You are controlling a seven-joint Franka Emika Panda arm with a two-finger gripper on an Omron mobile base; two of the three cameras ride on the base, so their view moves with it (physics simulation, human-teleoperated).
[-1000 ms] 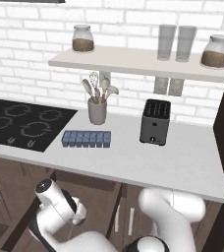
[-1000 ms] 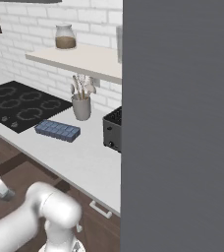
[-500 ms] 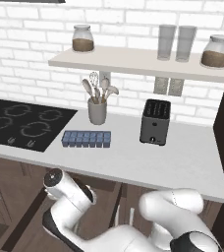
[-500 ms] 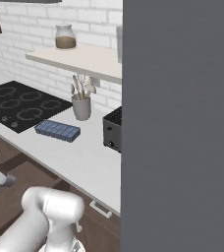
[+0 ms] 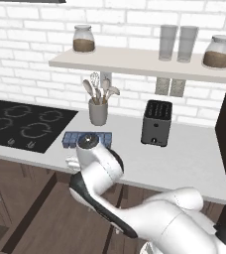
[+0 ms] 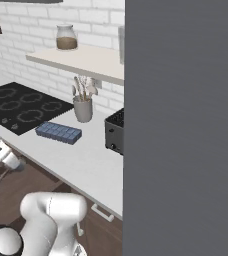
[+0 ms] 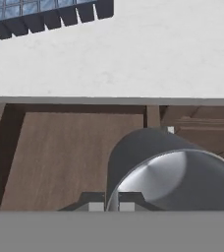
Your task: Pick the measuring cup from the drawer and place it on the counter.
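Note:
My gripper [image 7: 112, 205] is shut on the measuring cup [image 7: 178, 172], a shiny grey metal cup that looms large just past the fingertips in the hand view. In the right base view the gripper [image 6: 0, 151] holds the cup [image 6: 9, 158] at the far left, with its thin handle hanging down, just off the counter's [image 6: 86, 157] front edge. The left base view has the cup hidden behind the arm, level with the counter [image 5: 184, 158]. Below lies the open brown drawer [image 7: 60, 157]. The pale counter [image 7: 133, 59] stretches across ahead.
A blue ice cube tray [image 5: 97, 136] lies on the counter right behind the hand. Further back stand a grey crock of spoons [image 5: 98, 111] and a black toaster [image 5: 156, 123]. The black stovetop [image 5: 21, 124] is to the left. A shelf [image 5: 135, 60] holds jars and glasses.
The arm has risen from low in the drawer to the counter's front edge, carrying the measuring cup up with it.

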